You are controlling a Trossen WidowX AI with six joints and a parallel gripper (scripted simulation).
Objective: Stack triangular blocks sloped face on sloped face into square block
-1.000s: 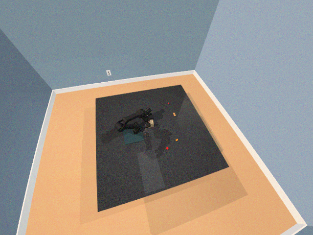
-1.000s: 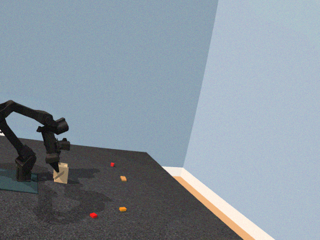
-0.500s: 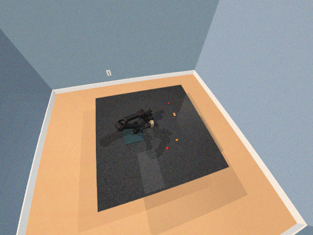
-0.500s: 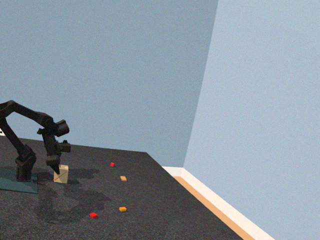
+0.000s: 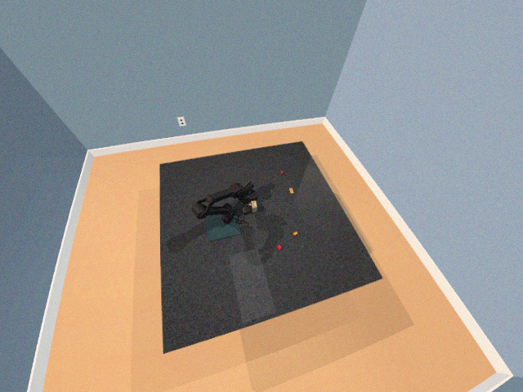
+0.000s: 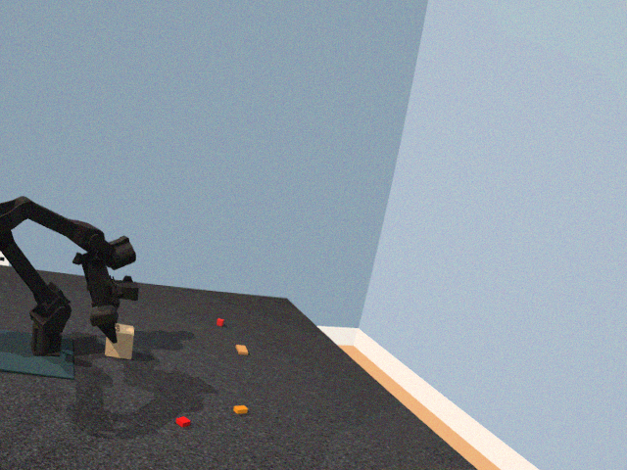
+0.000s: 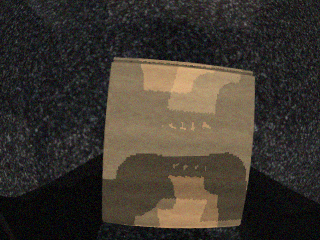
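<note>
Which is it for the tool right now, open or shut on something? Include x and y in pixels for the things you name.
Shut on the upper triangular block [image 7: 150, 140]: in the exterior view, a finger of the tool [image 6: 114, 340] lies against the pale block pair, and the wrist view shows that block between the fingers.

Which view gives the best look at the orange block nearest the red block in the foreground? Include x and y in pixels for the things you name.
The exterior view: the orange block [image 5: 295, 233] [image 6: 240, 409] appears larger there, with its top and a side visible. The top view shows it only as a tiny patch near the red block [image 5: 279, 247] [image 6: 183, 421]; the wrist view does not show it.

The pale tan block [image 5: 253, 206] [image 6: 125, 346] [image 7: 180, 140] shows darker brown shadow patches.
</note>
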